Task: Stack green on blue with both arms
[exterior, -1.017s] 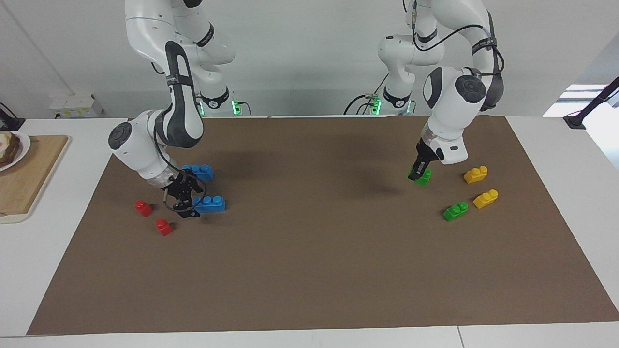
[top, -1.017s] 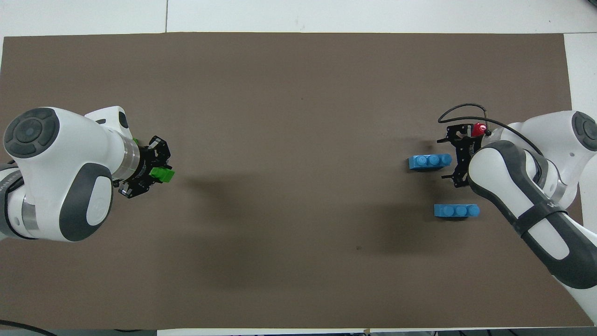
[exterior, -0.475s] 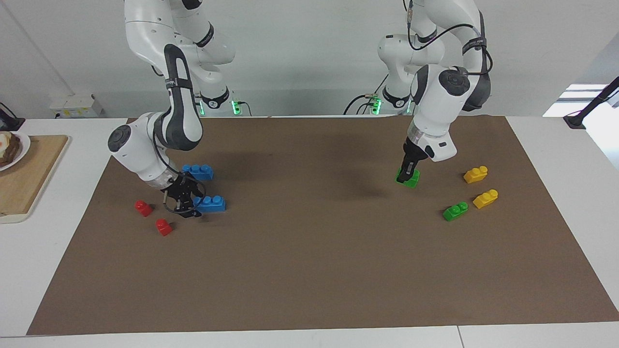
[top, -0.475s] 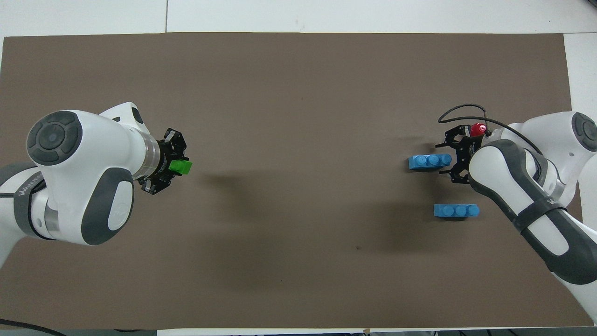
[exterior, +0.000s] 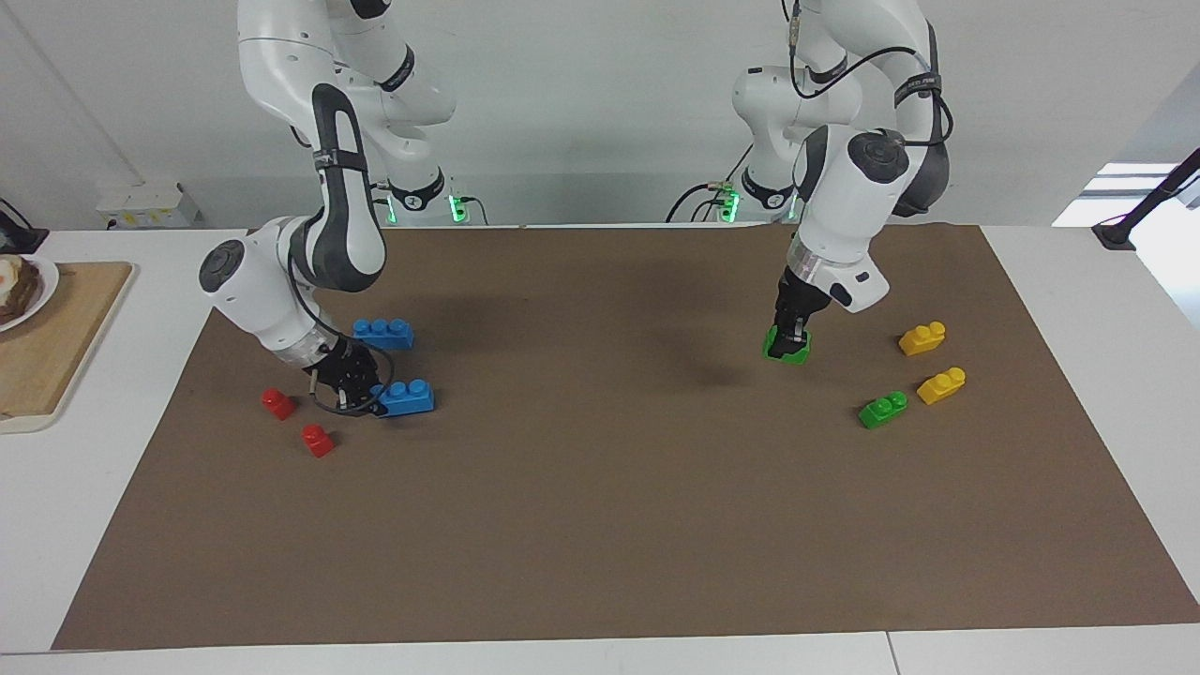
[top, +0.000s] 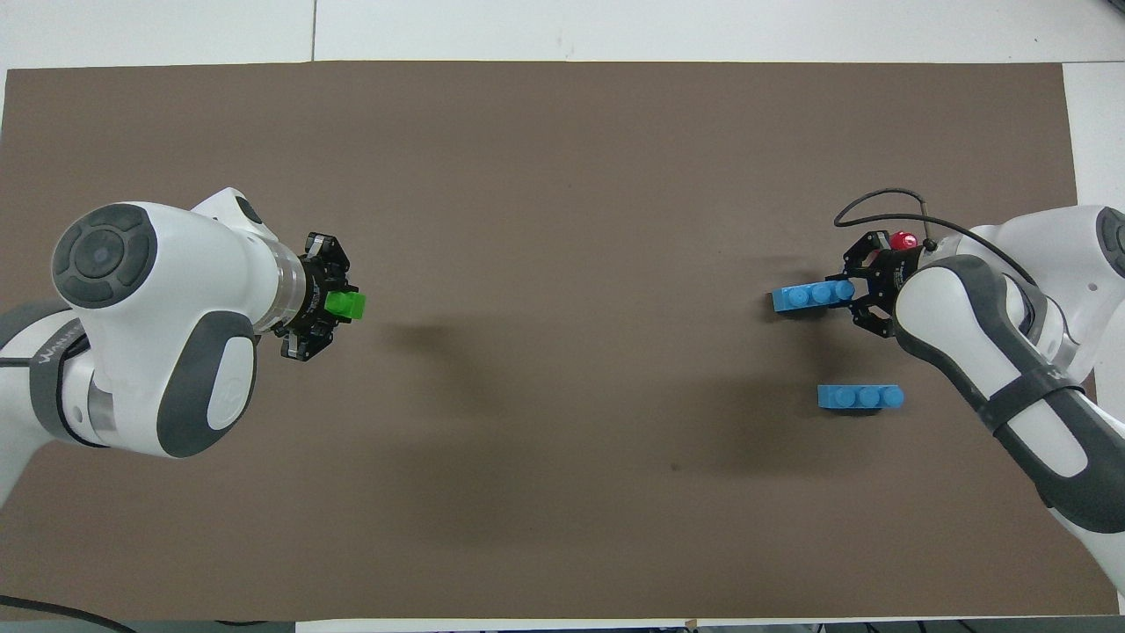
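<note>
My left gripper (exterior: 790, 336) is shut on a small green brick (exterior: 787, 347), held well above the brown mat (exterior: 600, 487); in the overhead view the green brick (top: 345, 304) sticks out past the left gripper (top: 334, 304). My right gripper (exterior: 364, 397) is shut on the end of a three-stud blue brick (exterior: 407, 397) low at the mat. From overhead this blue brick (top: 810, 297) lies slightly askew in the right gripper (top: 854, 294). A second blue brick (exterior: 384, 333) rests on the mat nearer to the robots, also seen from overhead (top: 860, 397).
A second green brick (exterior: 883, 410) and two yellow bricks (exterior: 922, 338) (exterior: 941, 385) lie at the left arm's end. Two red bricks (exterior: 278, 403) (exterior: 318, 440) lie beside the right gripper. A wooden board (exterior: 56, 337) with a plate sits off the mat at the right arm's end.
The right gripper has closed on the end of the blue brick, which turned slightly. The left arm has carried the green brick a little toward the middle of the table.
</note>
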Motion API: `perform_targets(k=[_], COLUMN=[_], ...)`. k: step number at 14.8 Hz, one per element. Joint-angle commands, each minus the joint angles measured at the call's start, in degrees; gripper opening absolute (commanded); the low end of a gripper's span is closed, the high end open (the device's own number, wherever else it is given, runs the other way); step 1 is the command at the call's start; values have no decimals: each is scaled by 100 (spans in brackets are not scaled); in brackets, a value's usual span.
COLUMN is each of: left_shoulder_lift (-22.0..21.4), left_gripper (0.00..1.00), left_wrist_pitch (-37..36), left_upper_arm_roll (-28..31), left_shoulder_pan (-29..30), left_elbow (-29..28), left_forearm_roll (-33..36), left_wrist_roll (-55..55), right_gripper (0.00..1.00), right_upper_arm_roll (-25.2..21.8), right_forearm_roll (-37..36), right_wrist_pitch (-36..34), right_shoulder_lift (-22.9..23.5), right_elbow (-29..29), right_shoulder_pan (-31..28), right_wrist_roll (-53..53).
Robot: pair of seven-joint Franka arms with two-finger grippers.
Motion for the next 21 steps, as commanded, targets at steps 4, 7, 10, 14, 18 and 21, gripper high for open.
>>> perform_targets(k=[4, 7, 10, 14, 18, 21], left_shoulder_lift=[95, 95, 95, 77, 77, 77], left_gripper=[0, 0, 0, 0, 0, 0], left_wrist_pitch=[25, 25, -10, -19, -19, -1], left_upper_arm_roll=[64, 64, 64, 64, 90, 90], left_shoulder_pan=[-78, -95, -87, 45, 72, 72], left_elbow=[115, 115, 107, 80, 62, 28], left_forearm_roll=[-113, -113, -113, -113, -122, -122], left_wrist_roll=[-107, -230, -230, -177, -562, -1107], right_gripper=[0, 0, 0, 0, 0, 0], right_upper_arm_roll=[55, 55, 47, 46, 55, 55], right_forearm_roll=[307, 237, -17, -613, -827, -827], right_wrist_pitch=[-660, -670, -146, 50, 252, 472], right_shoulder_lift=[36, 54, 132, 308, 624, 774], right_elbow=[1115, 1449, 1512, 1521, 1512, 1486], right_shoulder_pan=[912, 1685, 2555, 3365, 3629, 3692], right_wrist_roll=[957, 1740, 2758, 4269, 5116, 5504])
